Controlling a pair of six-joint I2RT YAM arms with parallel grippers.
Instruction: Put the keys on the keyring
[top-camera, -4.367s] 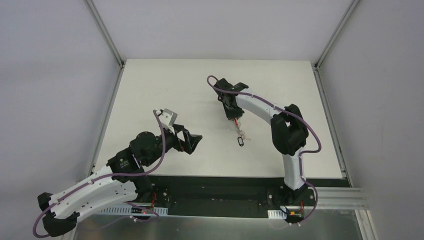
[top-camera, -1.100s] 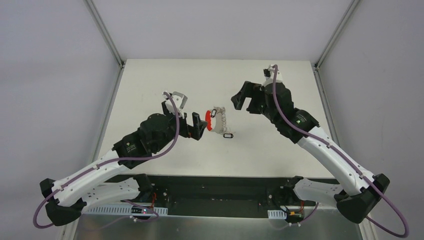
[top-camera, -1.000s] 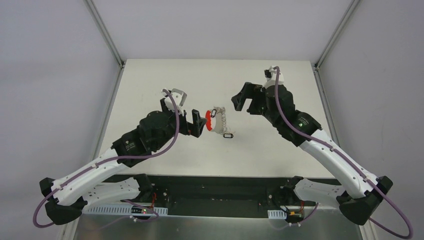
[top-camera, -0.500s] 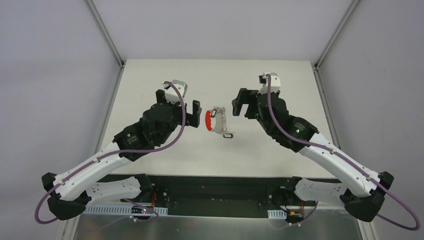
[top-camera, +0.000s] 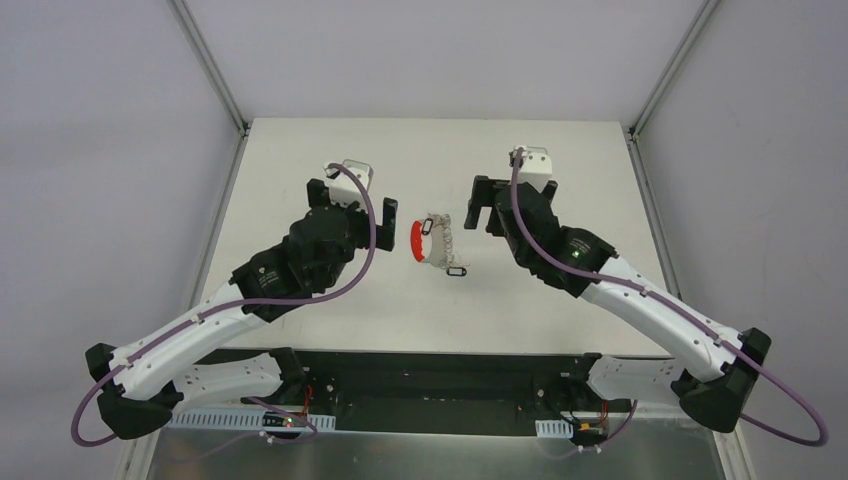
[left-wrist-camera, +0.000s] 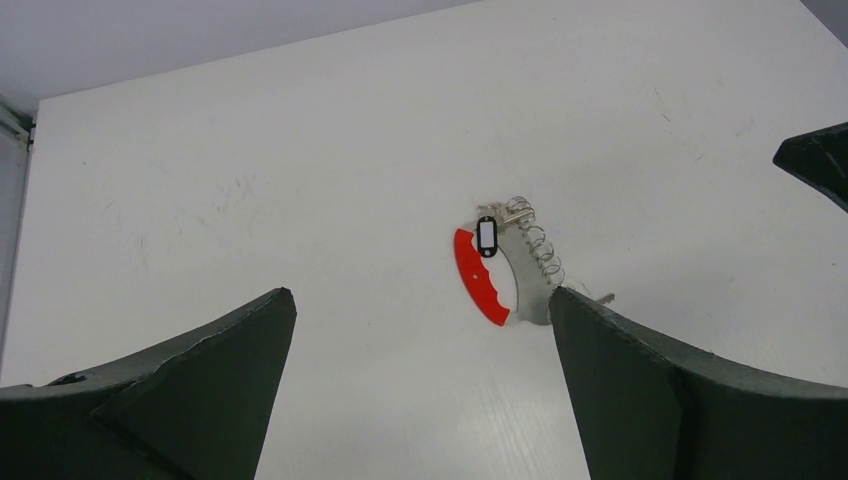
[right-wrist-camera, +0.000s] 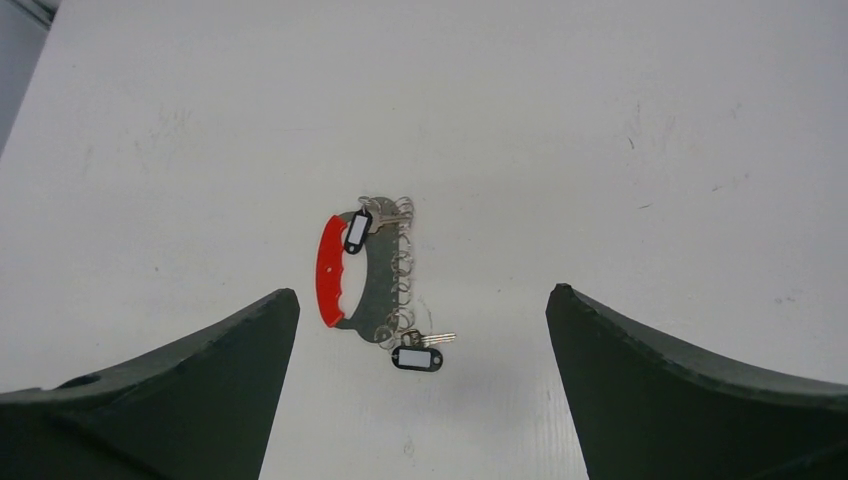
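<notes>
Basically 2 black-headed keys (right-wrist-camera: 417, 357), both touching the 1 keyring (right-wrist-camera: 372, 292).

Lab robot cell: white table (top-camera: 420, 160), grey panels (top-camera: 100, 150), aluminium frame (top-camera: 209, 65).

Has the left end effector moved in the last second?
Yes. The left end effector has backed away from the keyring, which lies unmoved, shifting toward the table's far edge.

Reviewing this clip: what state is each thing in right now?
Left black two-finger end effector: open, empty.
Right black two-finger end effector: open, empty.
Silver-looped keyring with red crescent tag: lying flat, unheld.
Small black-headed key: lying beside an end loop; threading unclear.
Second black-headed key: lying over keyring's other end.
</notes>
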